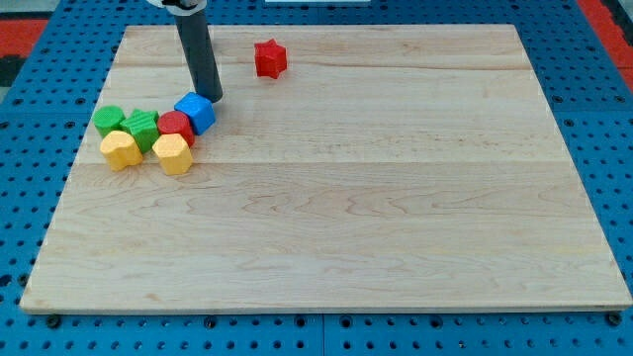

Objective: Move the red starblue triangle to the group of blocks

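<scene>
The rod [201, 54] is cut off at twelve o'clock by the frame edge. The red block [176, 125] is partly hidden behind its neighbours, shape unclear.

Pale wooden board [396, 198] — smooth, matt; blue pegboard [593, 99] beneath.

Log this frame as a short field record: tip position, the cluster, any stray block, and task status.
tip: my tip sits just above the blue block, at its top edge
cluster: blue block, red round block, two green blocks, two yellow blocks, packed together at the view's left
stray: red star block, alone near the view's top
surface: wooden board
status: red star not yet with the group
</scene>
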